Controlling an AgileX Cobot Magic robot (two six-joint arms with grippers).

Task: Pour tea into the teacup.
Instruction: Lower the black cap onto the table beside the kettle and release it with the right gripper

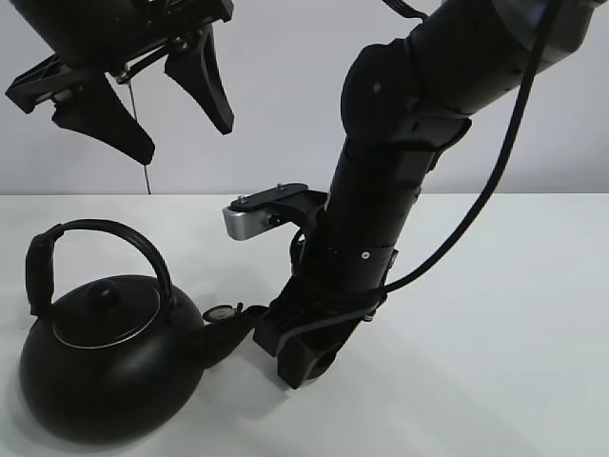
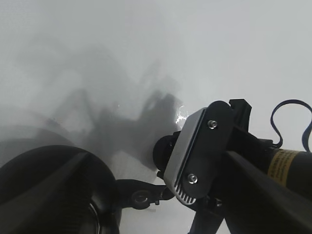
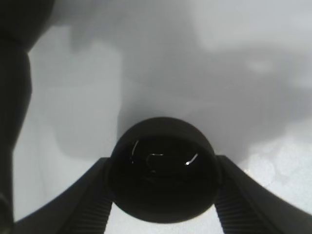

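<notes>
The teacup (image 3: 163, 170), small, black and round, sits on the white table between the fingers of my right gripper (image 3: 163, 163), which is shut on it. A few bright glints show in its dark inside. In the exterior high view my right gripper (image 1: 303, 362) is down at the table, and the arm hides the cup. The big black kettle (image 1: 105, 367) stands at the front left, its short spout (image 1: 228, 328) pointing at the right gripper and nearly touching it. High above the kettle, my left gripper (image 1: 183, 138) hangs open and holds nothing.
The right arm (image 1: 381, 209) slants down from the upper right, with its silver wrist camera bracket (image 1: 249, 219) sticking out towards the left. The kettle's arched handle (image 1: 95, 233) stands upright. Bare white table (image 1: 495, 333) stretches to the right.
</notes>
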